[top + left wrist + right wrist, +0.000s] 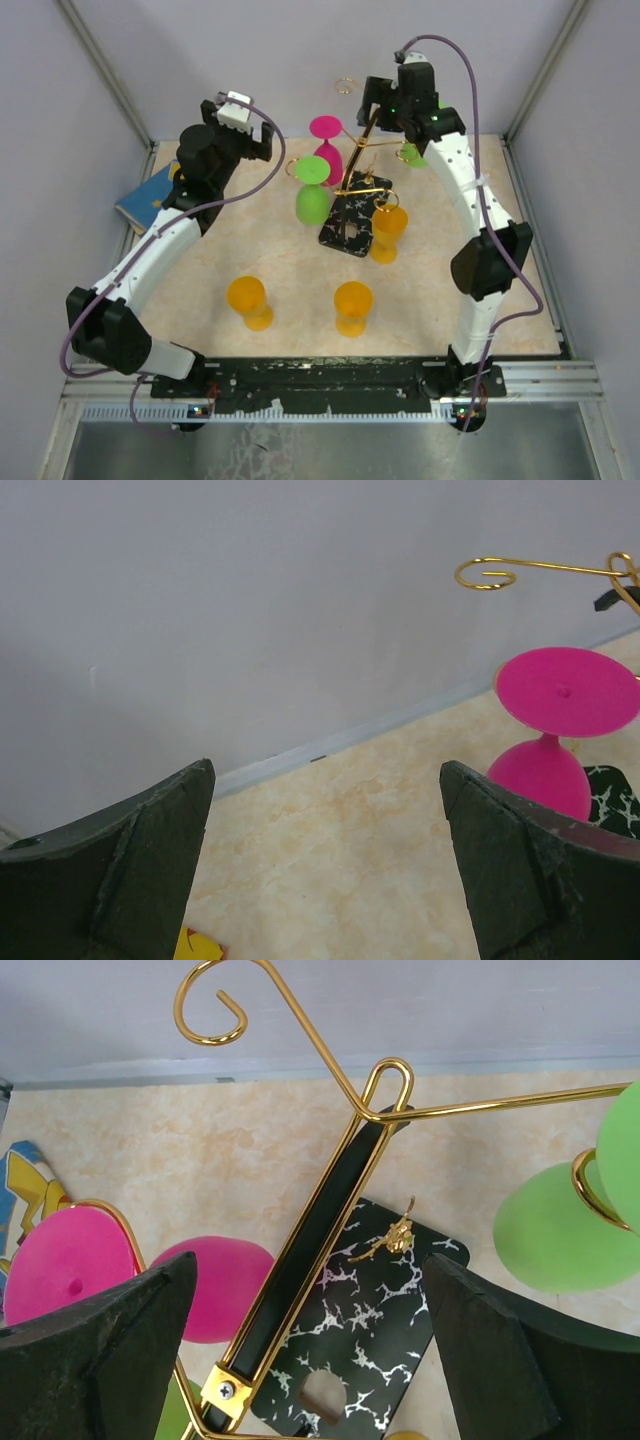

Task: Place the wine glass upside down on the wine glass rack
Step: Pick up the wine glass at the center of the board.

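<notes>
Left hand [325, 768] and right hand [310, 1260] were both wide open and empty. The wine glass rack [350, 225] stood mid-table [300, 275]. 2 glasses remained on the table nearer the bases: orange wine glass [353, 307] and second orange wine glass [248, 302]. Each was probably light and smooth, so take hold at the narrow stem.

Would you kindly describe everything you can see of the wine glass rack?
The wine glass rack is a thin gold wire stand, seemingly metal, upright on a black, white-veined marbled rectangular base resting on the table. Its branching arms end in curled spirals. A pink glass, a green glass and a second green glass appear to hang upside down from them.
</notes>
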`<state>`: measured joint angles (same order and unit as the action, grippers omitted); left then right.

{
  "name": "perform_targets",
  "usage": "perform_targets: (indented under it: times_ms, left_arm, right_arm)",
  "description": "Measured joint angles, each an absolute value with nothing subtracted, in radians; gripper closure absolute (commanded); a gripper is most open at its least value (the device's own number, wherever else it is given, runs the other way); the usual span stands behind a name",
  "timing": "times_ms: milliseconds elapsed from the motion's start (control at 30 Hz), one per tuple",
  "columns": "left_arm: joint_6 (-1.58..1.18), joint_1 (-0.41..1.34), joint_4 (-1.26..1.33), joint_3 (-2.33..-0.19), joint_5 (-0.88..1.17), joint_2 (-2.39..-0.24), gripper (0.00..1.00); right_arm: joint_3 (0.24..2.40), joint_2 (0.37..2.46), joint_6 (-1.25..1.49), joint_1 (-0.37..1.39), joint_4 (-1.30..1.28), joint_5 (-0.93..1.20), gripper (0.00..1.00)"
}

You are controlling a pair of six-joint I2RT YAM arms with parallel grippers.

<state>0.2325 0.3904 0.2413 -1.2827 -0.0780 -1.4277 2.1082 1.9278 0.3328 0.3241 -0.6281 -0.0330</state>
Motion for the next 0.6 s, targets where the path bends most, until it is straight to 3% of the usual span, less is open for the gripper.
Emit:
perform_targets:
  times_ms: [200, 600]
  left_arm:
    - [0.271, 0.39, 0.195, -1.283, 0.047, -1.427, 0.01]
    - [0.284, 0.391, 0.093, -1.23, 0.301, -1.27, 0.01]
  right_arm:
    - [2.1, 1.906, 0.332, 0.324, -0.641, -0.043, 0.05]
    - [1.93, 1.626, 0.289, 0.32, -0.545, -0.139, 0.08]
